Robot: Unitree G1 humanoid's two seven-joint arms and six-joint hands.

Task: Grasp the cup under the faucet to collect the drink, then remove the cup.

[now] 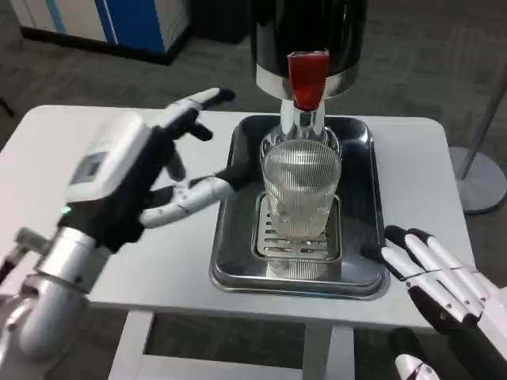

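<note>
The cup [301, 194] was clear ribbed glass, standing on a slotted metal grate [299, 237] in a glossy steel tray [360, 273]. The worktop [95, 134] looked matt white, the dispenser [309, 39] polished black with a shiny red tap [307, 77].

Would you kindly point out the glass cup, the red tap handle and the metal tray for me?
glass cup [301, 190], head view, middle of its ribbed wall.
red tap handle [307, 77], head view, centre of the red lever.
metal tray [360, 182], head view, bare floor to the right of the cup.
</note>
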